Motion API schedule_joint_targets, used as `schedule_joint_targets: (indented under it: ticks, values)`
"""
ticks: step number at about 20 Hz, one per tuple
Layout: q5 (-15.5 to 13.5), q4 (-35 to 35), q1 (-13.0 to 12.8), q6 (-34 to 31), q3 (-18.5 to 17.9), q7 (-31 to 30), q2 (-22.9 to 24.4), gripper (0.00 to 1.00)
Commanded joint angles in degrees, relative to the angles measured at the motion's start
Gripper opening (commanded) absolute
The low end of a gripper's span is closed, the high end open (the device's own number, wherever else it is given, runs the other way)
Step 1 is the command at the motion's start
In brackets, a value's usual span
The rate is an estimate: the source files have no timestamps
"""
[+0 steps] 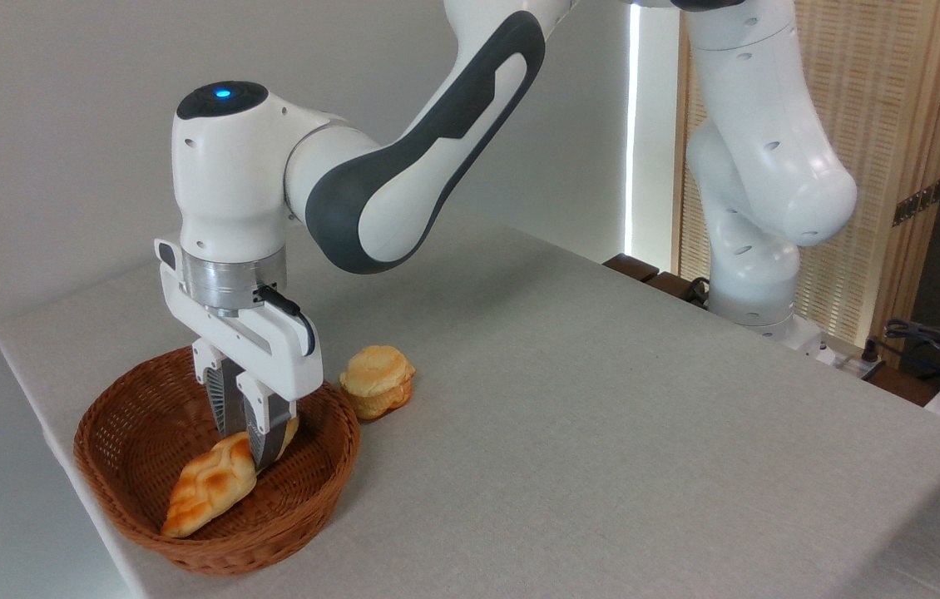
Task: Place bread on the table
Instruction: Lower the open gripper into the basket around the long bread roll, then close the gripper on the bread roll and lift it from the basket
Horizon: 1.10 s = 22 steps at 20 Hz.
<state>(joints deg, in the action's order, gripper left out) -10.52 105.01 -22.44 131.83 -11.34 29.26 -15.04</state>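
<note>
We are looking at the gripper [249, 441] reaching down into the basket [125, 433], its jaws pinching the upper end of the bread [208, 491]. The loaf is lying tilted inside the basket, not on the table [603, 433]. A bun [377, 381] is sitting just beside the basket.

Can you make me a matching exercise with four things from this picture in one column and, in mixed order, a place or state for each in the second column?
Things:
1. braided loaf
2. round bun
3. basket
4. tool

Places or states:
A. on the cloth, just right of the basket
B. closed around the loaf's upper end
C. near the table's left front corner
D. lying inside the basket

Pairs: 1-D, 2-A, 3-C, 4-B
</note>
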Motion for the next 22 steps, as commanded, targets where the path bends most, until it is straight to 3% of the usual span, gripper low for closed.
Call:
schedule_joint_targets:
  ticks: [1, 6, 16, 22]
  values:
    - [-0.6, -0.9, -0.1, 0.4, -0.1, 0.5, -0.1, 0.35]
    - [-0.6, -0.7, -0.1, -0.7, 0.0, -0.1, 4.6, 0.36]
    - [-0.2, 1.5, -0.1, -17.6, 0.0, 2.2, 15.6, 0.44]
    - [-0.2, 9.3, 0.0, -28.4, -0.1, 2.7, 23.2, 0.63]
